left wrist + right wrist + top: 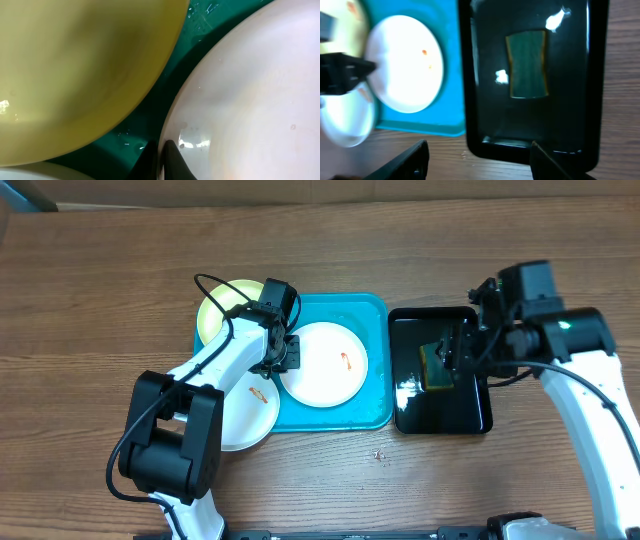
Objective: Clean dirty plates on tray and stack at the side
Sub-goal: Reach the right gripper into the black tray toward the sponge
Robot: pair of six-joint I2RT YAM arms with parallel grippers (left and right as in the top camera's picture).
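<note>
On the turquoise tray (375, 320), the left hand (294, 352) pinches the rim of the central white plate (330, 375); wet, it may slip. Beside the tray, the right hand (479, 147) gapes over the sponge (526, 64).

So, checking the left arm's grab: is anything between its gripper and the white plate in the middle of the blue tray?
Nothing visible. The left gripper sits at the rim of the white plate, fingers astride it; the yellow-green plate lies beside, not between.
</note>
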